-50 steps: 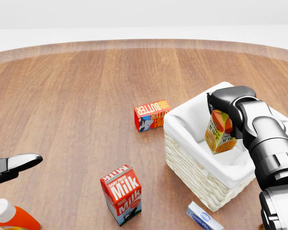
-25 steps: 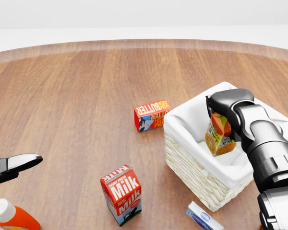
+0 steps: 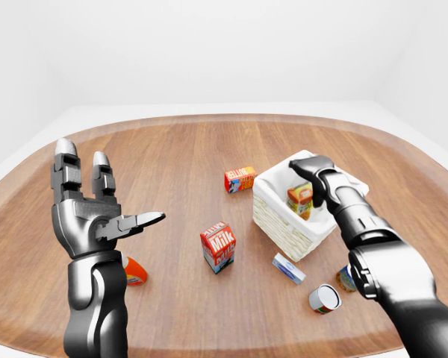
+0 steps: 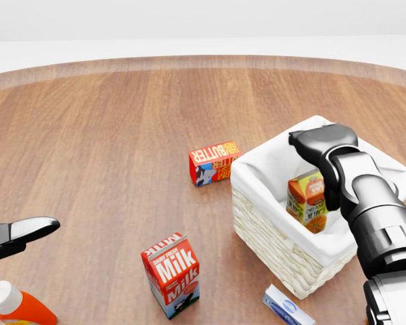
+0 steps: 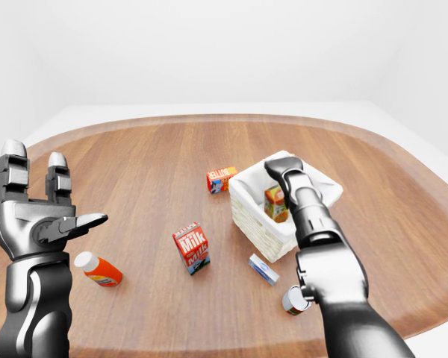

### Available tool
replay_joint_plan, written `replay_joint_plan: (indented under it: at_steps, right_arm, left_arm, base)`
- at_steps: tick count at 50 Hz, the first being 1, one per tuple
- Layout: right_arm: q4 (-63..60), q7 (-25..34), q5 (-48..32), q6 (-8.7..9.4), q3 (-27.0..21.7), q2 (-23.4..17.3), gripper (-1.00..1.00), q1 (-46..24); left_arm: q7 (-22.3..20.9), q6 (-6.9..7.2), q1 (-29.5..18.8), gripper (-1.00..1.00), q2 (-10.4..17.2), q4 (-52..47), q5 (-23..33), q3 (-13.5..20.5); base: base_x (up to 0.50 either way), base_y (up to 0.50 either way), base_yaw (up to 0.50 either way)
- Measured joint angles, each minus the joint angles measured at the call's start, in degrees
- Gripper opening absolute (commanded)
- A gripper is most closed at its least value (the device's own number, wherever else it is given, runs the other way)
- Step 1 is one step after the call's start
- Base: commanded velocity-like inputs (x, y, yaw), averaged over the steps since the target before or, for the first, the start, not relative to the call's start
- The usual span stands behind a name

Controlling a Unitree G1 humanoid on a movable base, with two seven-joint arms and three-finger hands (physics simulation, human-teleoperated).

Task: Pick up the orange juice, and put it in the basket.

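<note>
The orange juice carton lies tilted inside the white-lined wicker basket, at the right of the head view. My right hand hovers just above the carton over the basket. Its fingers are off the carton and it looks open. My left hand is raised at the left of the left-eye view, open and empty.
A red milk carton stands left of the basket, and a butter box lies above it. An orange bottle lies at the bottom left. A small blue-white box and two cans lie below the basket.
The carton has left my right hand and dropped lower into the basket, tipping over. The right hand stays above it. The left hand has not moved.
</note>
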Motion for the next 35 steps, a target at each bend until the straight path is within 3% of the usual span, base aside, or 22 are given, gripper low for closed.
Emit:
replay_joint_plan:
  at_steps: [35]
  right_arm:
    - [2.21, 0.01, 0.15, 0.0, -0.31, -1.38, 1.0, -3.81]
  left_arm:
    - [0.0, 0.0, 0.0, 1.0, 0.0, 0.0, 0.0, 0.0]
  base:
    - [0.0, 0.0, 0.0]
